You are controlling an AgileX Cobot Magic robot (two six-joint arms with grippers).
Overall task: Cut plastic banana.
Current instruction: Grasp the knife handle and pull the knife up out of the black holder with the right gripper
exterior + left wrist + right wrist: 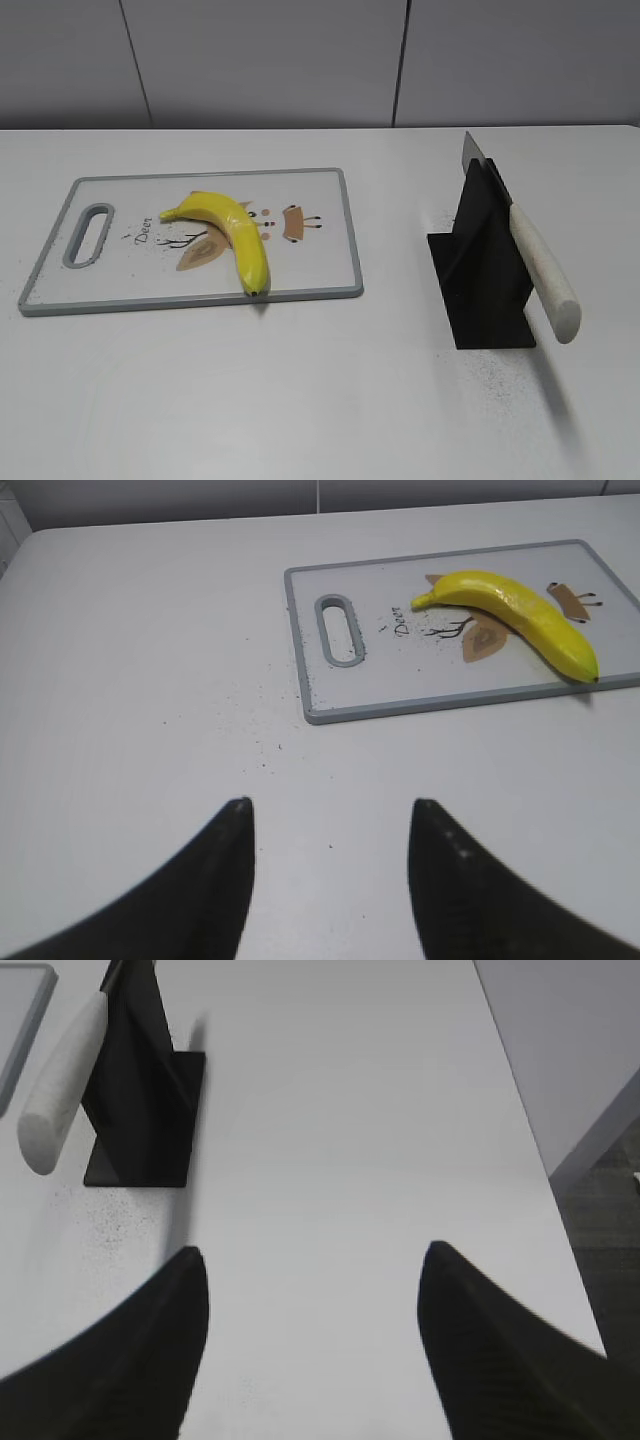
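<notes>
While both grippers hang over bare tabletop (300, 400) with nothing grasped, the task stands at its opening step: no tool taken, no cut made. Left fingers (225, 870) are spread apart, as are right fingers (170, 1330). Banana (232, 233) lies whole on the board (320, 270), well ahead and right of the left gripper (330, 815). Knife (540, 270) rests slanted in its black stand (485, 290), ahead and left of the right gripper (315, 1260). Next move likely calls for the right arm to take the pale handle.
</notes>
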